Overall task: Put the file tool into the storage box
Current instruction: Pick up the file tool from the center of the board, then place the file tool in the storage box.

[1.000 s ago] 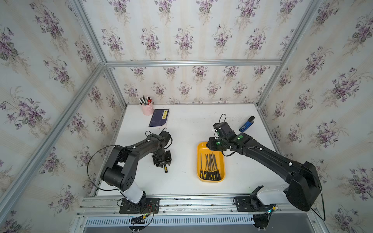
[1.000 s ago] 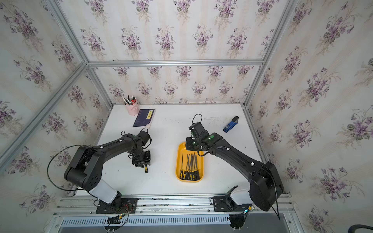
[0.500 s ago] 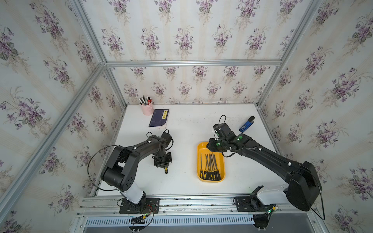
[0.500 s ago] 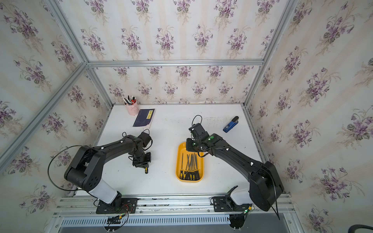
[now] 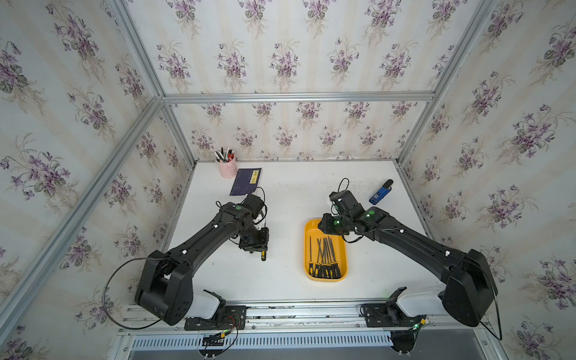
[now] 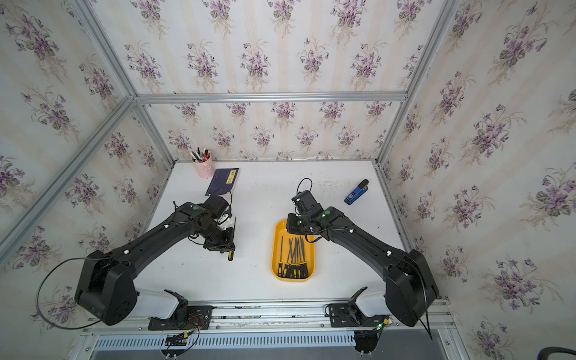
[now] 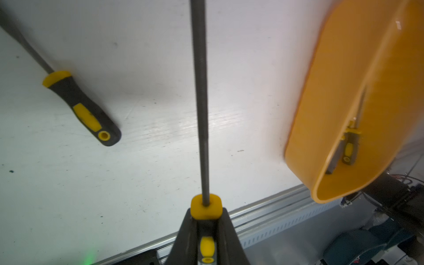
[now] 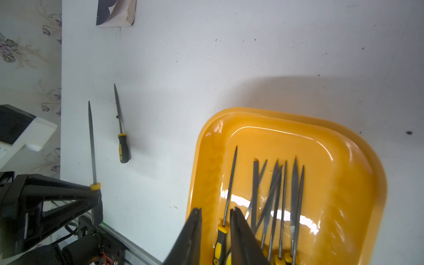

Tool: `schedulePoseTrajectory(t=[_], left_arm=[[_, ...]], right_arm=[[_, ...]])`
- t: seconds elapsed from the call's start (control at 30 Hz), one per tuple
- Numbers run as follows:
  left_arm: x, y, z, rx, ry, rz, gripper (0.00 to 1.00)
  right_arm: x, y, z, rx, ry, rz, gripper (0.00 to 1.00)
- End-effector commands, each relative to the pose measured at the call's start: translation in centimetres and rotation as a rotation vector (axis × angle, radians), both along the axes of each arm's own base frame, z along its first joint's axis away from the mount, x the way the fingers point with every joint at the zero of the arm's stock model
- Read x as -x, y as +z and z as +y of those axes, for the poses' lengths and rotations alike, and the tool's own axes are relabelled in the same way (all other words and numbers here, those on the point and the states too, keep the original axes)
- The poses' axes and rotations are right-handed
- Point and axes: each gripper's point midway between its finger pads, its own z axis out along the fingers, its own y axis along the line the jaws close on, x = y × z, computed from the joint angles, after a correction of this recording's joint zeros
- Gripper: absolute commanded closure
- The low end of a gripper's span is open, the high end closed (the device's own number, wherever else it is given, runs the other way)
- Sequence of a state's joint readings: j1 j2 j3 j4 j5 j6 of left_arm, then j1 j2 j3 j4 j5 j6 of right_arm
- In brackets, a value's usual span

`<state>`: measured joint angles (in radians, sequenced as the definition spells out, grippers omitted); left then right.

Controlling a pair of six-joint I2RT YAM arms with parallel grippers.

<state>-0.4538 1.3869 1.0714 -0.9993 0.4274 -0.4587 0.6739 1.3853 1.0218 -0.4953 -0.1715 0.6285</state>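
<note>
My left gripper point(image 7: 206, 210) is shut on the black-and-yellow handle of a file tool point(image 7: 199, 91), held a little above the table. Its handle end pokes out in front of the gripper point(image 5: 253, 244) in a top view. A second file tool point(image 7: 80, 107) lies flat on the table beside it, also seen in the right wrist view point(image 8: 121, 137). The storage box point(image 5: 307, 249), a yellow tray, holds several files point(image 5: 324, 252). My right gripper point(image 8: 215, 210) hangs open over the tray's far end point(image 8: 199, 142), gripping nothing.
A pink pen cup point(image 5: 227, 166) and a dark blue notebook point(image 5: 246, 181) stand at the back left. A blue stapler point(image 5: 381, 192) lies at the back right. The aluminium rail point(image 5: 280, 307) runs along the front edge.
My left gripper has shut on the file's handle, raised it slightly off the table and shifted it a little toward the tray. The right arm has barely moved.
</note>
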Motion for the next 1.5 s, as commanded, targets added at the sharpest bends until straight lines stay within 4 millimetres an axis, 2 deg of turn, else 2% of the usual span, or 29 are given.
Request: schedulePoseTrajectory(t=[0.0, 0.2, 0.4, 0.63, 0.8, 0.9, 1.0, 1.23, 1.33, 1.47], left_arm=[[1.7, 2.6, -2.0, 0.100, -0.119, 0.002, 0.93], [2.9, 5.8, -6.4, 0.278, -0.239, -0.035, 0.93], [3.0, 6.7, -8.4, 0.327, -0.275, -0.042, 0.94], [3.2, 6.1, -8.9, 0.305, -0.300, -0.032, 0.94], [3.2, 5.7, -8.8, 0.295, -0.298, -0.025, 0.94], [3.1, 5.7, -8.7, 0.287, -0.293, -0.030, 0.94], [2.8, 4.6, -8.7, 0.258, -0.291, -0.004, 0.94], [2.5, 4.2, -9.0, 0.257, -0.289, 0.006, 0.95], [2.4, 4.2, -9.2, 0.262, -0.289, 0.004, 0.95], [2.4, 4.3, -9.2, 0.267, -0.290, 0.006, 0.95]], right_arm=[[-0.4, 1.5, 2.1, -0.123, 0.025, -0.015, 0.71], [-1.1, 3.3, 4.5, -0.282, 0.035, -0.041, 0.69], [-1.5, 4.4, 6.4, -0.386, 0.048, -0.042, 0.68], [-1.0, 4.7, 8.1, -0.390, 0.083, -0.038, 0.68], [-0.8, 5.3, 7.9, -0.407, 0.071, -0.048, 0.68], [-0.5, 5.0, 7.9, -0.399, 0.078, -0.033, 0.68], [-0.2, 4.6, 7.3, -0.382, 0.054, -0.026, 0.68], [0.9, 4.8, 6.1, -0.395, 0.036, -0.031, 0.68], [1.3, 5.1, 6.5, -0.423, 0.048, -0.030, 0.68], [1.5, 4.5, 7.7, -0.424, 0.066, -0.014, 0.68]])
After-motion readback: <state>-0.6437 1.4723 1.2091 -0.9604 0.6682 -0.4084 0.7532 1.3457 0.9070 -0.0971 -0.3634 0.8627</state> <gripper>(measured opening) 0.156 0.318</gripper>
